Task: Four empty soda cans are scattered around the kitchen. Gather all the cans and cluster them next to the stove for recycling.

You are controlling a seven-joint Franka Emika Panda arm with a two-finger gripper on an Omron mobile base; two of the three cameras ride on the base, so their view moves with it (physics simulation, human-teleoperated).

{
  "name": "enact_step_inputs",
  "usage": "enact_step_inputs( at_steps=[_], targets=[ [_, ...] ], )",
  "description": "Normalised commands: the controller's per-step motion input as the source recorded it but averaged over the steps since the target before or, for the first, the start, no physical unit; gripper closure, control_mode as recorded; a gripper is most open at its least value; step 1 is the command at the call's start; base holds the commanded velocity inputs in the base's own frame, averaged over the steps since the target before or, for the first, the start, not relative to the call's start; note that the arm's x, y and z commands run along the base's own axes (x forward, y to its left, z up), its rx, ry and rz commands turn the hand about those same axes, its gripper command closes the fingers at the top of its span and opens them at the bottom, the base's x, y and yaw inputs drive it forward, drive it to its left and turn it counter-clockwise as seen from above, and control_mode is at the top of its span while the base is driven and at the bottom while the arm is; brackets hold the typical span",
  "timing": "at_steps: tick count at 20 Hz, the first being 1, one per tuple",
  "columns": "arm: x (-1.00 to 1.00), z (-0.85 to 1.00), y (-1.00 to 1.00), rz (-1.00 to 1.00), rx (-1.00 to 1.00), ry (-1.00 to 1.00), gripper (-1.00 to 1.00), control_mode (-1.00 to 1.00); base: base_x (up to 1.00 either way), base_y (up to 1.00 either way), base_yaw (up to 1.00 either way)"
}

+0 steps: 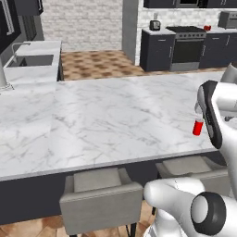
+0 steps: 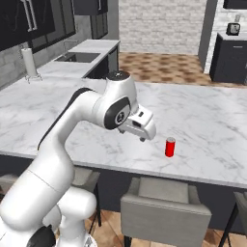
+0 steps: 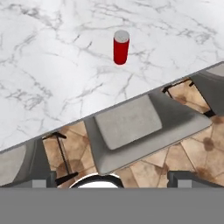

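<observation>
One red soda can (image 2: 170,147) with a silver top stands upright on the white marble island, near its front edge; it is also the can (image 1: 198,126) beside my arm and the can (image 3: 121,47) ahead of the hand. My gripper (image 2: 144,137) hangs above the island's front edge, a short way left of the can and not touching it. Its fingertips (image 3: 43,179) stand wide apart, open, with nothing between them. The silver-grey stove (image 1: 187,46) stands far back across the room. A small red can-like thing (image 1: 207,28) sits on the counter just right of it.
Grey stools (image 2: 161,205) are tucked under the island's front edge. A sink (image 1: 30,60) is set in the counter at the far left, with a paper towel roll (image 2: 29,62) near it. A toaster (image 1: 155,25) stands left of the stove.
</observation>
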Motion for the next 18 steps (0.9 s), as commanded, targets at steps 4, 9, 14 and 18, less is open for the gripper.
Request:
enact_step_inputs(
  at_steps=[4, 9, 14, 18],
  targets=[
    [0.36, -0.22, -0.22, -0.01, 0.03, 0.08, -1.00, -1.00, 0.00, 0.00, 0.00],
    [0.26, -0.20, -0.20, -0.01, 0.05, 0.04, -1.00, -1.00, 0.00, 0.00, 0.00],
    [0.07, -0.27, -0.12, 0.00, 0.05, 0.01, -1.00, -1.00, 0.00, 0.00, 0.00],
    [0.00, -0.35, -0.07, 0.00, 0.05, 0.00, -1.00, -1.00, 0.00, 0.00, 0.00]
  ],
)
